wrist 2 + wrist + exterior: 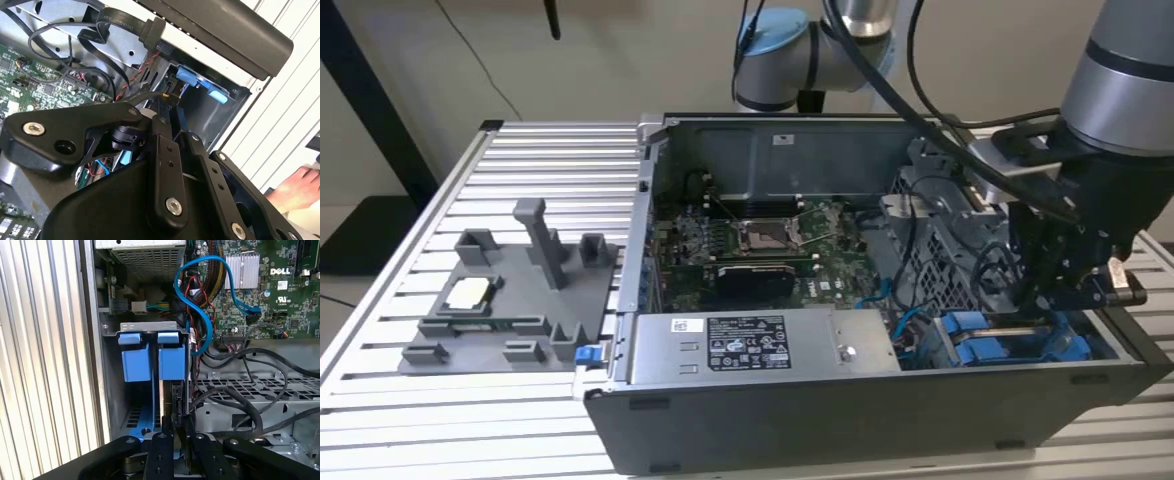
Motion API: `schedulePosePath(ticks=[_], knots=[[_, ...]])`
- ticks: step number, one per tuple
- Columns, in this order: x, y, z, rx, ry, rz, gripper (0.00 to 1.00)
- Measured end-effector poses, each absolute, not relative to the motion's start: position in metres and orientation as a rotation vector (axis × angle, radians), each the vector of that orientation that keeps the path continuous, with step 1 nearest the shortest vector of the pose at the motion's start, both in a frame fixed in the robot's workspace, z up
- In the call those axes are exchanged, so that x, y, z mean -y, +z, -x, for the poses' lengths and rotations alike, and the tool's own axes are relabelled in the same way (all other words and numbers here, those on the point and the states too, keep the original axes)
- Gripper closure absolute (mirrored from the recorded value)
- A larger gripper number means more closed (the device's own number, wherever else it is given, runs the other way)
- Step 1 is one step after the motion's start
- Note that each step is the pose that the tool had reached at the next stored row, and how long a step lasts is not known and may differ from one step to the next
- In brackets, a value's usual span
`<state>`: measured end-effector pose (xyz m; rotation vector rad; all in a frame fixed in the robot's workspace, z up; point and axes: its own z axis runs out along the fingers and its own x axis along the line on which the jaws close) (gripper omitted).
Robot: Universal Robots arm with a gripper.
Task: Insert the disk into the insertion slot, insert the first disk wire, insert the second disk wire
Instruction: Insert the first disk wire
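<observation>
exterior view — high over case | both wrist views — close, sharing insertion slot

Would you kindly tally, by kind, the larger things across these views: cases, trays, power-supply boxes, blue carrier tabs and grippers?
Computer case: 1
Grey parts tray: 1
Power-supply box: 1
Blue carrier tabs: 2
Gripper: 1
Total: 6

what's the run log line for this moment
disk: in slot | gripper: at disk's edge, inside case | blue cable: loops beside slot
</observation>
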<state>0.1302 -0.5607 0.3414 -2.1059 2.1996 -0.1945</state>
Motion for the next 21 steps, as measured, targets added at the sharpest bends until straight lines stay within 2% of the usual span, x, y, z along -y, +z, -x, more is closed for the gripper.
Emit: schedulePosePath(ticks=[8,21], knots=[[0.5585,0.3412,-0.1288,-2.196,-0.2,2.104,0.81],[0.5564,0.3376,-0.1203,-2.181,-0.254,2.09,0.81]])
